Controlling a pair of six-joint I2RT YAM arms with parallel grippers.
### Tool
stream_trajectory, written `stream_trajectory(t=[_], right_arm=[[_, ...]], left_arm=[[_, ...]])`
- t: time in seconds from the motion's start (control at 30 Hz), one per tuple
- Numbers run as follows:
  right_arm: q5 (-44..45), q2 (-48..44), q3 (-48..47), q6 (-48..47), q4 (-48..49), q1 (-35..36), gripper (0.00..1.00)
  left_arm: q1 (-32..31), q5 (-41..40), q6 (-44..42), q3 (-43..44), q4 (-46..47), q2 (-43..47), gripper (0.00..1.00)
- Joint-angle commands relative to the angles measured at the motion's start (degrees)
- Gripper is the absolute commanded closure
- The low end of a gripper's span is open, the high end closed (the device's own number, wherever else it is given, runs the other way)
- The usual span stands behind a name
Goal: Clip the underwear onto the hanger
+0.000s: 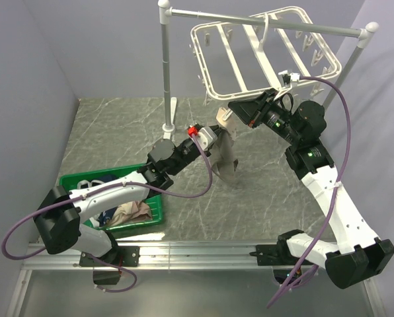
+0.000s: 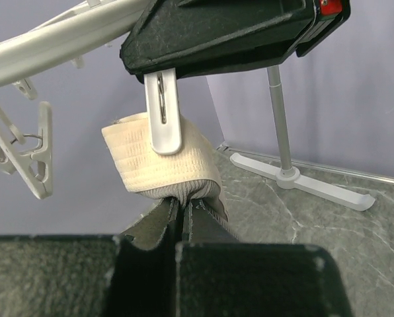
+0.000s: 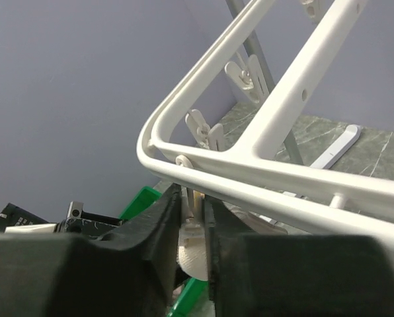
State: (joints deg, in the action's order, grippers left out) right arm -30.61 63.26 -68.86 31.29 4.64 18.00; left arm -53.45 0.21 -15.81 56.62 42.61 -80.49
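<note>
The taupe underwear (image 1: 228,162) hangs from my left gripper (image 1: 218,132), which is shut on the fabric just under the beige waistband (image 2: 134,155). In the left wrist view my left gripper (image 2: 182,203) pinches the gathered cloth. My right gripper (image 1: 235,107) is at the near left corner of the white hanger (image 1: 201,66) and is shut on a white clip (image 2: 164,112). The clip's lower end lies over the waistband. In the right wrist view my right gripper (image 3: 196,198) squeezes the clip (image 3: 197,214) under the hanger frame (image 3: 279,109), with the waistband (image 3: 192,265) below.
A green basket (image 1: 78,181) at the near left holds a navy garment and a pinkish-beige garment (image 1: 132,212). The hanger hangs from a white pole rack (image 1: 167,66), whose foot (image 2: 296,178) stands on the grey marbled table. More clips (image 2: 32,158) dangle from the frame.
</note>
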Motion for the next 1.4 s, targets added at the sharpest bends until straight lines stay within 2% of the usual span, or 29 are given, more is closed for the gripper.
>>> stream_trajectory(t=[0.0, 0.17, 0.27, 0.5, 0.67, 0.8, 0.93, 1.17, 1.37], right_arm=[[-2.0, 0.5, -0.8, 0.1, -1.0, 0.0, 0.73], [-2.0, 0.5, -1.2, 0.0, -1.1, -0.1, 0.64], [-2.0, 0.5, -1.3, -0.2, -1.4, 0.0, 0.63], [-2.3, 0.3, -1.5, -0.1, -1.4, -0.1, 0.41], [-2.3, -0.3, -2.3, -1.2, -2.7, -0.1, 0.30], [-2.5, -1.7, -2.5, -3.5, -4.2, 0.0, 0.19], [-2.5, -3.8, -2.2, -5.5, -8.1, -0.1, 0.14], [-3.3, -7.0, -2.5, -11.0, -15.4, -0.1, 0.08], [-5.0, -10.4, -1.5, -15.1, -22.2, -0.1, 0.07]], left_arm=[[-0.2, 1.3, -1.0, 3.3, 4.3, 0.2, 1.00], [-0.3, 1.8, -1.1, 3.8, 4.5, -0.1, 1.00], [-0.3, 1.7, -1.1, 3.9, 4.5, -0.1, 1.00], [-0.3, 1.4, -1.3, 4.6, 3.6, -0.4, 1.00], [-0.2, 1.0, -1.5, 3.9, 1.3, 0.3, 0.99], [0.0, 0.1, -1.2, 2.5, -0.9, 1.9, 0.90], [1.2, 1.0, 0.8, 2.4, -4.3, 3.0, 0.81], [3.4, 1.2, 3.2, 2.3, -9.7, 4.9, 0.65], [5.8, 1.0, 4.4, 2.2, -13.1, 6.3, 0.50]])
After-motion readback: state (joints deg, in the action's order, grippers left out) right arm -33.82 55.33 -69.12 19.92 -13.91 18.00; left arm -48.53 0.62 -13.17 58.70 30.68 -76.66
